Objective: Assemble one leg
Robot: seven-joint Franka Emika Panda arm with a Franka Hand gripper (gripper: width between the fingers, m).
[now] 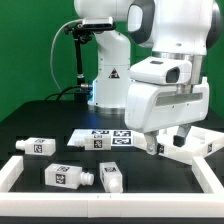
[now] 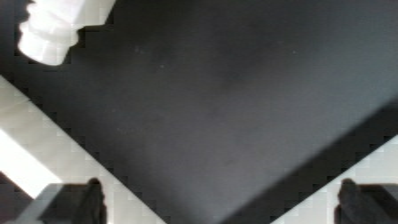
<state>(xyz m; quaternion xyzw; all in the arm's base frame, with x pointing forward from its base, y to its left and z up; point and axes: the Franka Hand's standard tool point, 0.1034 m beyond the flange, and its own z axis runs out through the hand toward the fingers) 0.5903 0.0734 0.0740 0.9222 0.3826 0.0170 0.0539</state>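
Observation:
Four white table legs with marker tags lie on the black table in the exterior view: one at the left (image 1: 38, 145), one mid-table and two near the front (image 1: 65, 177), (image 1: 112, 178). My gripper (image 1: 165, 143) hangs low at the exterior view's right, over a white part (image 1: 196, 146) that the hand partly hides. In the wrist view my gripper (image 2: 217, 205) is open wide, with dark fingertips (image 2: 71, 204) at the frame's edge and nothing between them. One white leg end (image 2: 54, 30) shows far from the fingers. White edges (image 2: 32, 140) run diagonally on both sides of the bare black surface.
The marker board (image 1: 105, 139) lies flat mid-table next to the gripper. A low white border (image 1: 20, 170) frames the work area at the left and front. The robot's base (image 1: 108, 80) stands behind, with a green backdrop.

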